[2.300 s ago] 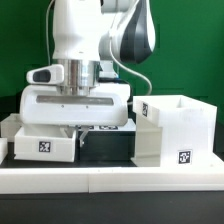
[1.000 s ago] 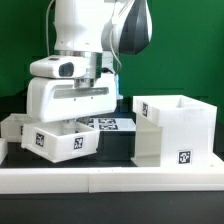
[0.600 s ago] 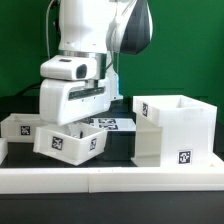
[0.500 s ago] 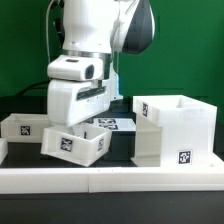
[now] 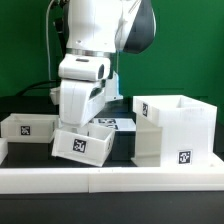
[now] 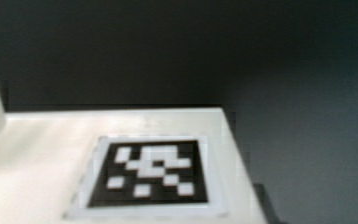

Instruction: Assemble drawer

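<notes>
The drawer's tall white shell (image 5: 175, 130) stands open-topped at the exterior view's right, with a tag low on its front. My gripper (image 5: 88, 124) is shut on a small white tray (image 5: 83, 143) and holds it tilted above the black table, left of the shell and apart from it. The fingertips are hidden by the hand and the tray wall. A second small tray (image 5: 25, 127) lies at the exterior view's left. The wrist view shows a white tagged face of the held tray (image 6: 149, 172) close up, blurred, against dark ground.
The long low white border rail (image 5: 110, 178) runs along the front. The marker board (image 5: 122, 124) lies flat behind the held tray, partly covered by it. A green wall backs the scene.
The gripper has lifted the tray off the table, tilted it, and carried it to the exterior view's right, toward the shell. The second tray at the left has come into full view.
</notes>
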{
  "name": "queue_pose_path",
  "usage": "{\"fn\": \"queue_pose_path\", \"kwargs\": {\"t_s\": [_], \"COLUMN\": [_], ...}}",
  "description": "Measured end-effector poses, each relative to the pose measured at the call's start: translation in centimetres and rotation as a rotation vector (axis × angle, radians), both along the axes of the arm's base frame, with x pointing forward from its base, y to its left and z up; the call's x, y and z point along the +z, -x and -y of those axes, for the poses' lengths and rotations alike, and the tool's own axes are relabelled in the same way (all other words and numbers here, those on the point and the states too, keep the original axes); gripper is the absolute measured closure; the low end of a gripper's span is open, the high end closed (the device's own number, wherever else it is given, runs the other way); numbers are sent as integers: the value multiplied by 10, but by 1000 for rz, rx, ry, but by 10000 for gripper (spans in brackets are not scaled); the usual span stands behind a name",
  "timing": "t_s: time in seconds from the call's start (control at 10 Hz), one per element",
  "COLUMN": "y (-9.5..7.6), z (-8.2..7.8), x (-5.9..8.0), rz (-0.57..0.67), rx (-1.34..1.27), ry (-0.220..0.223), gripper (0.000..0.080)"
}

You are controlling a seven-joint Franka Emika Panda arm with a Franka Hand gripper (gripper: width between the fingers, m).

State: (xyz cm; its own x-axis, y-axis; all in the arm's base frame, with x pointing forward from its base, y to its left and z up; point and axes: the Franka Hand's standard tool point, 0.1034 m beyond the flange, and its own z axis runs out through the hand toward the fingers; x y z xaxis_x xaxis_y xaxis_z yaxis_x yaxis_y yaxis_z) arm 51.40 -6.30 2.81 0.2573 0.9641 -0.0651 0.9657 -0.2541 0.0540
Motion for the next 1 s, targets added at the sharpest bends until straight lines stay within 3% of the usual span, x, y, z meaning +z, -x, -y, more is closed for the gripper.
{"fn": "queue_pose_path", "kwargs": {"t_s": [0.2,0.6,0.8,1.0], "y": [-4,-1,-3,-3], "z": [-10,10,-2,-2], "x": [2,-2,-4,-4], "rz": [-4,-4,-6,-13], "rx": [35,156,163,151], "ry": [-2,-73,-98,-98], "gripper": [758,758,758,758]}}
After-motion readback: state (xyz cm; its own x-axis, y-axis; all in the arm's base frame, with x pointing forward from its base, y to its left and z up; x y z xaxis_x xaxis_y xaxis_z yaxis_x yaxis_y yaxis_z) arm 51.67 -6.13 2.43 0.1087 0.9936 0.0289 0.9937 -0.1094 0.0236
